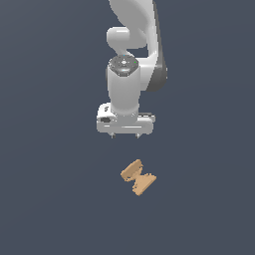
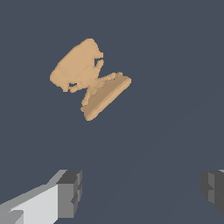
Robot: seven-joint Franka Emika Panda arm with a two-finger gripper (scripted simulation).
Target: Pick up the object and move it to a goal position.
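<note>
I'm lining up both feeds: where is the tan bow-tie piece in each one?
Exterior view: the bow-tie piece lies on the dark floor, below the gripper in the picture and apart from it.
Wrist view: the piece lies beyond the two fingertips, outside the gap between them.
Shared landmark: the gripper, open and holding nothing in both views.

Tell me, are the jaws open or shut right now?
Open. In the wrist view the gripper's two fingers stand far apart with only bare floor between them; the tan bow-tie piece lies clear of them, ungrasped.
</note>
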